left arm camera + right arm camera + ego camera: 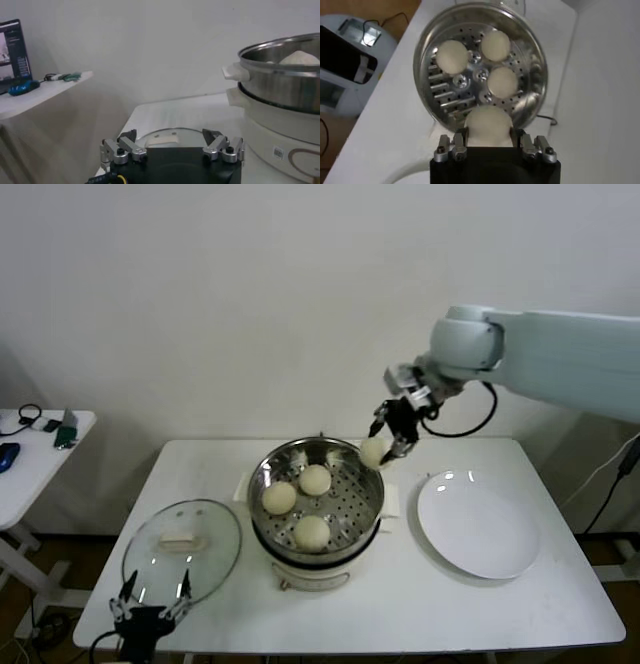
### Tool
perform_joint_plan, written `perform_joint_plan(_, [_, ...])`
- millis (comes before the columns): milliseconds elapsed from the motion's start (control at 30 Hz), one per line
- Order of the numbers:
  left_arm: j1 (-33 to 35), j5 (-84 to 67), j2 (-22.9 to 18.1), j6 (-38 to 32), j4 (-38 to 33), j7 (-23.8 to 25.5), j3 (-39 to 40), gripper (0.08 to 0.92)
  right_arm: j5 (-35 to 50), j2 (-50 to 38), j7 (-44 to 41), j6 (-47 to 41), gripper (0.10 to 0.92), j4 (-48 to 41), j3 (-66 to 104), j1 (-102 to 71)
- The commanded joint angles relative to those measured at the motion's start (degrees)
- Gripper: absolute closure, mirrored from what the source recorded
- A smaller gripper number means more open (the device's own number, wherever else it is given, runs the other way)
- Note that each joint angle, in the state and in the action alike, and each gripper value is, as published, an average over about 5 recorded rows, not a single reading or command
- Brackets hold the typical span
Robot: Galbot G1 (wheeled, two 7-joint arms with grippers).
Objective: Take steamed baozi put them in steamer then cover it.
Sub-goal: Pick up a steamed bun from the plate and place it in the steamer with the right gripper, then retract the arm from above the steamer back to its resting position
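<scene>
Right claw (389,437): clamped on fourth baozi (488,125), held above steamer (316,502) rim | three baozi (314,479) lie on its perforated tray | left claw (150,609): parted, empty, at tabletop (420,604) edge beside glass cover (183,549) | plate (478,524): right of steamer.

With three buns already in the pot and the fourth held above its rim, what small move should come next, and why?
Probably carry the right hand a little farther in over the steamer, then lower. Its baozi hangs at the rim, not yet over the tray's open spot beside the three buns. The left hand waits open near the cover.
</scene>
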Motion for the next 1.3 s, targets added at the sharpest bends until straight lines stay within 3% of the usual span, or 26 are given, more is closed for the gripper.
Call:
perform_joint_plan(33, [0.06,-0.13,-0.11,0.04,0.05,-0.02,-0.1,0.177,-2.38,3.81,5.14,-3.96,0.448,2.71,1.12,-9.94])
perform_joint_plan(667, [-0.61,-0.12,-0.17,0.56,0.47,0.17,-0.04,0.177,-6.71,6.8,6.01,-4.2,0.435,-3.84,3.05,-17.3])
perform_joint_plan(933, [-0.75,-0.68,0.27,2.15,-0.08,0.26,-0.37,0.177,0.99,3.89,3.46,-0.39,0.236,-3.81,7.01,-13.42])
perform_joint_plan(1100, [-1.01,-3.05,1.1,4.75,-1.7,0.3,-0.66,0.177,10.79,-2.89,-0.17,2.32,0.204,-6.21,10.92,-8.7])
perform_joint_plan(1200, [-1.38,-4.08,1.47,4.98,-2.3,0.0,-0.73,0.177,14.14,-8.59,4.28,1.47,0.203,-7.18,15.53,-9.89])
perform_joint_plan(1300, [-1.84,-5.06,1.95,4.5,-2.41,-0.54,-0.65,0.177,18.39,-14.97,18.05,0.74,0.202,-6.5,25.15,-17.06])
